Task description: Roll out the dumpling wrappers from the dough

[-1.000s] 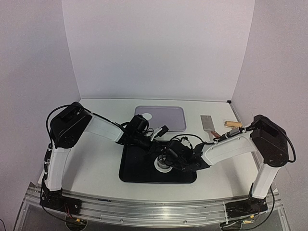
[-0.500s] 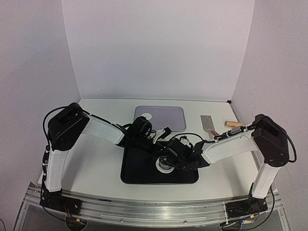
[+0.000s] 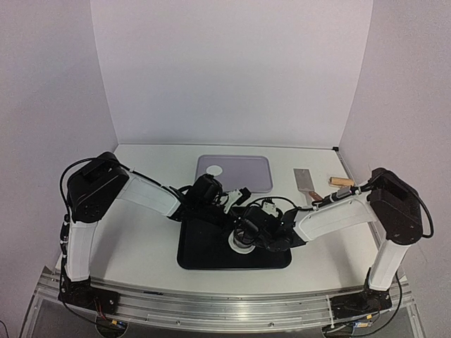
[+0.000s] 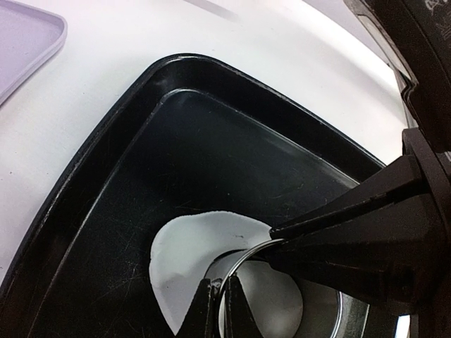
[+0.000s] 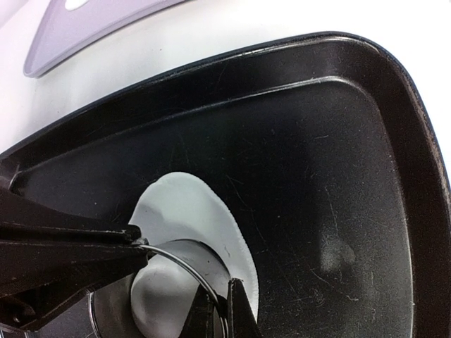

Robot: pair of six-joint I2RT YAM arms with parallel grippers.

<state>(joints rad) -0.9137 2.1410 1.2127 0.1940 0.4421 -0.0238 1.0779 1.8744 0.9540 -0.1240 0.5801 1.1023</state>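
Observation:
A flat white dough sheet (image 4: 184, 255) lies in the black tray (image 3: 204, 255). The metal ring cutter (image 4: 249, 253) stands on the dough, and white dough also shows inside the ring. My left gripper (image 4: 220, 311) is shut on the ring's wall at one side. My right gripper (image 5: 224, 311) is shut on the ring cutter (image 5: 204, 259) about a quarter of the way round from the left one, with dough (image 5: 189, 210) spreading out beyond it. One round white dumpling wrapper (image 3: 213, 170) rests on the purple tray (image 3: 248, 173) at the back.
A metal scraper (image 3: 304, 180) and a small wooden piece (image 3: 342, 182) lie on the table right of the purple tray. The black tray has a raised rim (image 5: 412, 148). Both arms cross low over the black tray.
Both arms have stayed nearly in place at the ring cutter, and the black tray has slid slightly right. Both grips stay shut.

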